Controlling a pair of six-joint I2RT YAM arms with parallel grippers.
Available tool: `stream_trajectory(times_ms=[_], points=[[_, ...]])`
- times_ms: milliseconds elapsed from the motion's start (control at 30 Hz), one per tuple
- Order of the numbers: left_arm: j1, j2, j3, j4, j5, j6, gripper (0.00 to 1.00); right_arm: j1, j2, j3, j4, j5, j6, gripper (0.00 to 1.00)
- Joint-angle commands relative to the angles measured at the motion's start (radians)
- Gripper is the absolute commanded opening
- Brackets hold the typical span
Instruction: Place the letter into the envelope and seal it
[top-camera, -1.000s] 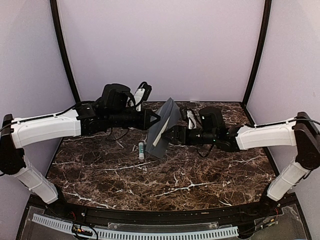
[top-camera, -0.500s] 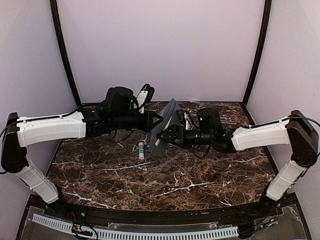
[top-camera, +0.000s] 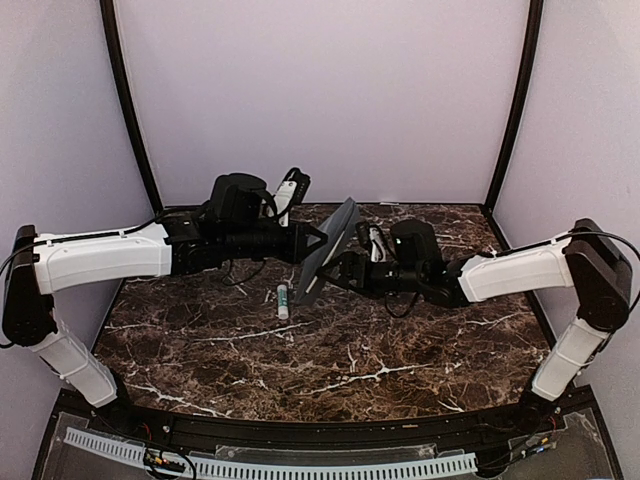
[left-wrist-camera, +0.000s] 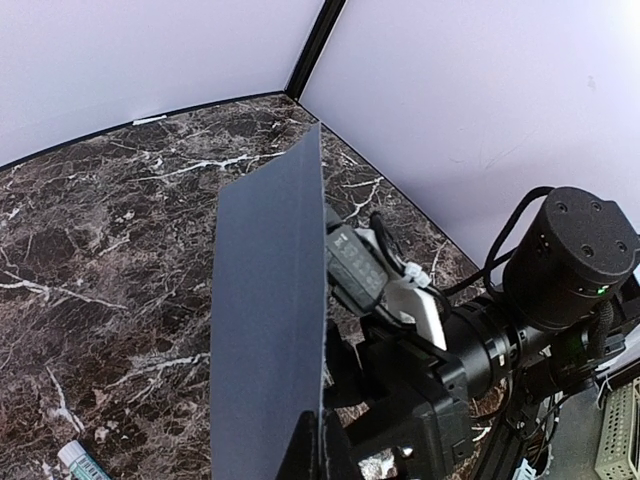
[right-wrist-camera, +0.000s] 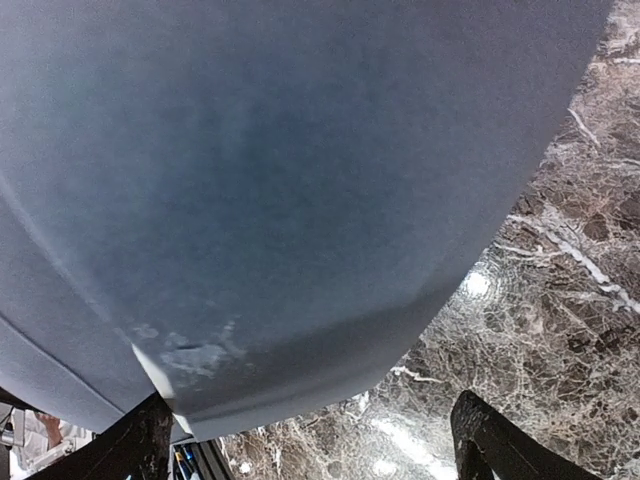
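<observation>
Glossy white shells cover the long links of the left arm (top-camera: 100, 255) and right arm (top-camera: 515, 272); joints and wrists are matte black cylinders trailing thin black cables. The right pincer (right-wrist-camera: 310, 410) has black wedge-shaped fingers (right-wrist-camera: 145, 445). A green light dots its wrist motor (left-wrist-camera: 575, 255).

- Dark brown marble-look worktop (top-camera: 400, 370) with white veins, pretty glossy, there's a bright light spot (right-wrist-camera: 478, 285) bouncing off it.
- Plain pale lilac back wall (top-camera: 320, 90) behind the worktop, matching side walls (top-camera: 50, 120) left and right of it.
- Black posts (top-camera: 125, 100) rise from the worktop's two far corners.
- White slotted strip (top-camera: 280, 465) runs along the worktop's near edge.
</observation>
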Motion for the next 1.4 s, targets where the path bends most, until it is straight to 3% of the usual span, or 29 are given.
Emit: stream_trajectory(times_ms=[0, 467, 867, 967, 1167, 1367], points=[[-0.005, -0.015, -0.004, 0.044, 0.035, -0.002, 0.00, -0.016, 0.038, -0.005, 0.031, 0.015, -0.004, 0.93], [-0.005, -0.006, -0.002, 0.037, 0.002, 0.007, 0.00, -0.032, 0.041, -0.019, 0.053, -0.013, -0.019, 0.92], [-0.005, -0.018, 0.008, -0.002, -0.034, 0.024, 0.00, -0.049, -0.109, -0.028, -0.065, -0.127, -0.229, 0.94], [-0.005, -0.016, 0.017, -0.009, -0.026, 0.023, 0.00, -0.061, -0.193, -0.056, -0.129, -0.077, -0.280, 0.96], [-0.005, 0.007, 0.039, -0.009, 0.022, -0.003, 0.00, -0.079, -0.364, -0.128, -0.235, 0.165, -0.331, 0.99], [-0.006, 0.057, 0.057, 0.013, 0.064, -0.068, 0.00, -0.126, -0.512, -0.235, -0.210, 0.277, -0.329, 0.98]])
